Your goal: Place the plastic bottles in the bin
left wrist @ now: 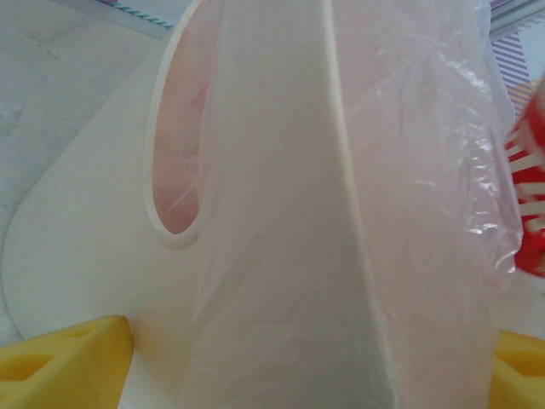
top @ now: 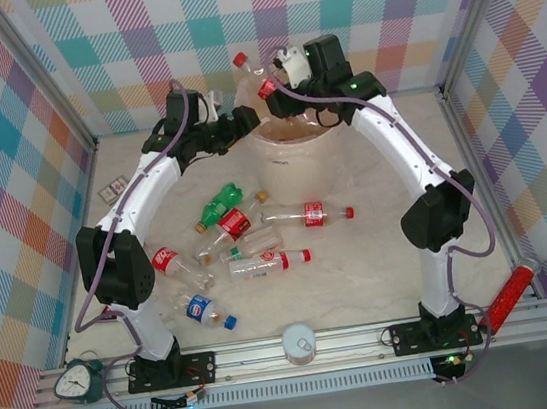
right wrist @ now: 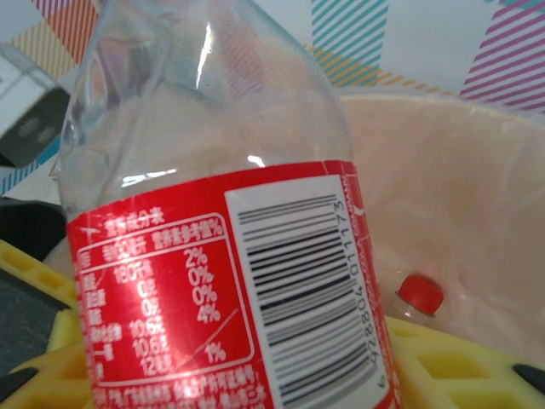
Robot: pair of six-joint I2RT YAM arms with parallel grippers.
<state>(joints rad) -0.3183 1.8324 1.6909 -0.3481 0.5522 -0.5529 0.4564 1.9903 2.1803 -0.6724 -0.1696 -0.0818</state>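
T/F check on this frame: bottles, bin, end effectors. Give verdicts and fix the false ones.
1. The right end effector holds a red-labelled bottle. True.
2. The bin contains no bottles. False: a red-capped bottle lies inside.
3. The green bottle lies on the table. True.
4. The white-lidded jar sits in the bin. False: it stands at the table's near edge.

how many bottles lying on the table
7: green bottle near the bin, four red-labelled bottles beside it, unlabelled bottle among them, blue-labelled bottle nearest the left base. Overlaps may hide more.
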